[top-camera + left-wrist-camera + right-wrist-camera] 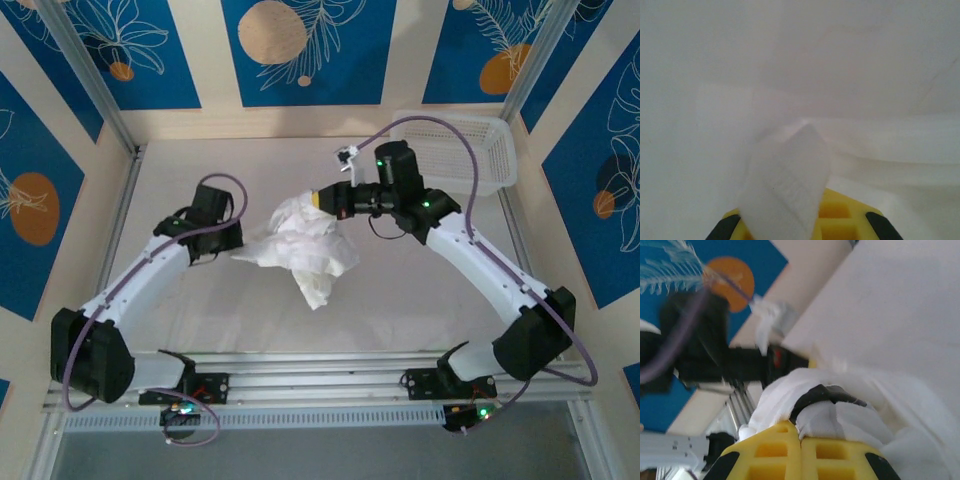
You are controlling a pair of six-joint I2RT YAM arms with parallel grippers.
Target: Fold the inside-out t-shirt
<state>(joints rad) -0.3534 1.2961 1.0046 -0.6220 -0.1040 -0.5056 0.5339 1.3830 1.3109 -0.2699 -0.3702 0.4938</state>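
Peering from the wrist, right jaws pinch t-shirt (850, 417).

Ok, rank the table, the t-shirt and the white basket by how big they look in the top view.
1. Table, clearly largest.
2 and 3. T-shirt and basket look about alike: the shirt is bunched and the right arm hides part of the basket, so I won't rank them.
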